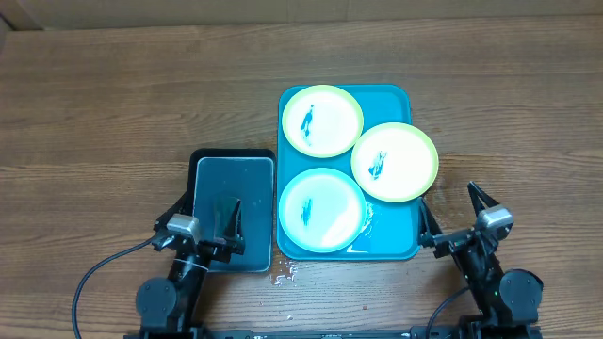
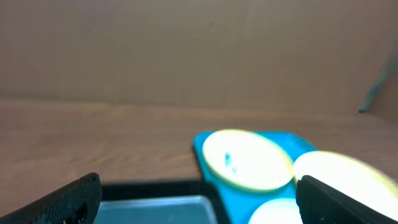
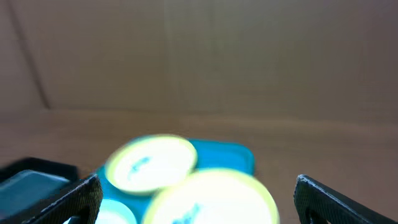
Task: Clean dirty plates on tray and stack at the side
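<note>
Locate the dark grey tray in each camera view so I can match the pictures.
Overhead: dark tray left of centre, beside the left edge of the turquoise tray.
Left wrist: dark tray at the bottom edge, left of centre.
Right wrist: dark tray in the bottom left corner, blurred.
Shared landmark: the turquoise tray, directly right of the dark tray in all three views.

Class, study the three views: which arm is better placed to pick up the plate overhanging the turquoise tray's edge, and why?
Right. The right pincer, open, sits just beside that plate; the left pincer hovers over the dark tray, beyond the turquoise tray.
</note>
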`<state>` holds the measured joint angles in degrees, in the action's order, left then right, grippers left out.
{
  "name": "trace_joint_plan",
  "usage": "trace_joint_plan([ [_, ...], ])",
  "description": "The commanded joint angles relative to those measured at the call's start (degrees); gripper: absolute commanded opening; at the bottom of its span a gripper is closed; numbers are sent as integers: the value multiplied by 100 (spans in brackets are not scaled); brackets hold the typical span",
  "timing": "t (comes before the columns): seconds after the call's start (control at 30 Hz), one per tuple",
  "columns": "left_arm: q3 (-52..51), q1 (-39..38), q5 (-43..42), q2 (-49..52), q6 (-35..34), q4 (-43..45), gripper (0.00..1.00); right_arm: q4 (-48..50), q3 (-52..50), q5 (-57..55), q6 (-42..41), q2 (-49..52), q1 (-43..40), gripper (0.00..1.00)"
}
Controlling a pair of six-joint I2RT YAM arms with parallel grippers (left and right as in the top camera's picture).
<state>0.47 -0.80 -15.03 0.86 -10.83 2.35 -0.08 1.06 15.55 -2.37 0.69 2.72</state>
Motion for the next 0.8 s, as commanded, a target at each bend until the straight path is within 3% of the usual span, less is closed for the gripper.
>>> trace_joint_plan([
  [0.0,116,-68,-417,-61,-518,393,100,317,109,772,-391,-52,26,100],
  [0.1,623,-68,-251,-11,-584,308,100,4,774,809,-490,13,26,100],
  [0.17,1456,-68,-238,350,-365,-282,100,-706,1753,702,-468,415,20,100],
  [0.47,5322,-68,-299,3283,186,-4162,100,-5209,5921,640,-468,3617,15,100],
  [0.53,5925,-70,-400,3845,181,-4758,100,-5748,6559,640,-472,4280,15,100],
  [0.77,6793,-72,-863,5121,184,-5847,100,-6328,7136,1510,-796,5733,22,100],
])
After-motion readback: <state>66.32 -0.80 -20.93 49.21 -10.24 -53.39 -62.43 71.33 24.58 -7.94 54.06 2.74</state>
